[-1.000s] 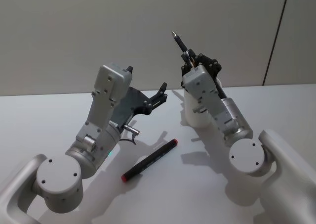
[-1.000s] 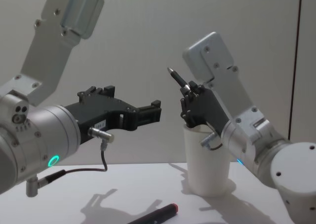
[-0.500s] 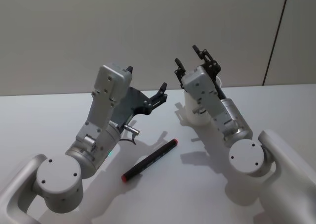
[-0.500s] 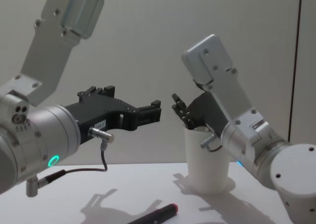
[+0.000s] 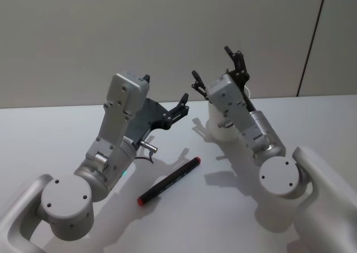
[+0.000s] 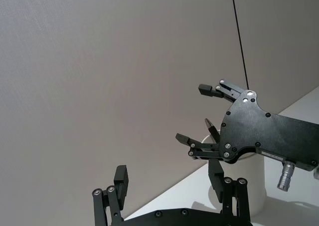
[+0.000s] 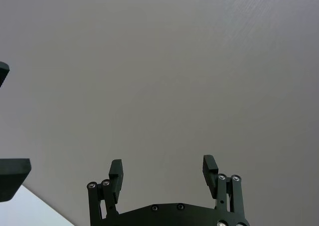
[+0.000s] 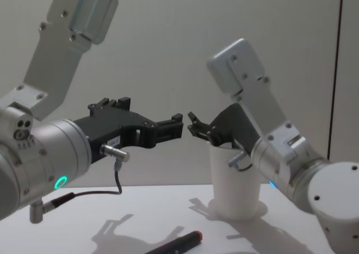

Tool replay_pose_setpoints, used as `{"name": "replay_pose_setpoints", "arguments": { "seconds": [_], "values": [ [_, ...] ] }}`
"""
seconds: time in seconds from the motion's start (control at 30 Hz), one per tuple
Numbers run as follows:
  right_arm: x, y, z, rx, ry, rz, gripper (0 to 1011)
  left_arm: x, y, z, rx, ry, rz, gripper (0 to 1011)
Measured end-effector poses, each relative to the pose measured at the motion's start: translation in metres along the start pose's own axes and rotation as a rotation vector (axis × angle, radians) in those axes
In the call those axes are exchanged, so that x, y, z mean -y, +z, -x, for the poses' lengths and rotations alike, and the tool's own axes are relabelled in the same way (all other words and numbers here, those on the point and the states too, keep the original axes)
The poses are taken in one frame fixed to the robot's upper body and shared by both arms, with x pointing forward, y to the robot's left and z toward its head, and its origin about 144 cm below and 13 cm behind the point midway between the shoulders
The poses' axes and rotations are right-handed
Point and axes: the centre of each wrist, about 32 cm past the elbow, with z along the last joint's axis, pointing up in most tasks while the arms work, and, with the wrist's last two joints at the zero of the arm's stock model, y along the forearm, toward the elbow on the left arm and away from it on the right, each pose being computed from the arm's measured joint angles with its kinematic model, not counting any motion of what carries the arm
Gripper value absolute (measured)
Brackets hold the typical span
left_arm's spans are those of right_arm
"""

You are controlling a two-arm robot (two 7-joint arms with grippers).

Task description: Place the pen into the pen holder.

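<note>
The white paper-cup pen holder [image 5: 216, 125] [image 8: 235, 184] stands on the table at the back right. A dark pen tip [image 6: 211, 128] pokes up above its rim. My right gripper [image 5: 216, 70] [image 6: 193, 113] [image 7: 162, 167] hovers open just over the rim with nothing between its fingers. A second pen [image 5: 170, 179] [image 8: 178, 244], black with a red end, lies flat on the table in front of the holder. My left gripper [image 5: 165, 91] [image 8: 168, 128] [image 6: 168, 178] hangs open and empty in the air, left of the holder and pointing toward it.
The white table [image 5: 234, 225] stretches under both arms, with a plain grey wall [image 5: 83, 35] behind it. The two grippers' fingertips stand close together near the holder's rim.
One second ago my right gripper held a pen at a slant above the holder. It has since opened, and the pen has dropped into the cup. My left arm has not moved.
</note>
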Motion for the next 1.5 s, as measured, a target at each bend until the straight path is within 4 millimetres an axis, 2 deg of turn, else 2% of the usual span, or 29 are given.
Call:
{"name": "replay_pose_setpoints", "arguments": {
  "seconds": [0.03,0.43,0.77,1.5],
  "values": [
    [0.000,0.001,-0.001,-0.002,0.000,-0.002,1000,0.000,0.000,0.000,0.000,0.000,0.000,1001],
    [0.010,0.015,-0.025,-0.048,-0.037,-0.011,1001,0.000,0.000,0.000,0.000,0.000,0.000,1001],
    [0.016,0.013,-0.028,-0.069,-0.042,0.006,1002,0.000,0.000,0.000,0.000,0.000,0.000,1001],
    [0.076,0.007,-0.061,-0.278,-0.078,0.136,1002,0.000,0.000,0.000,0.000,0.000,0.000,1001]
  ]
}}
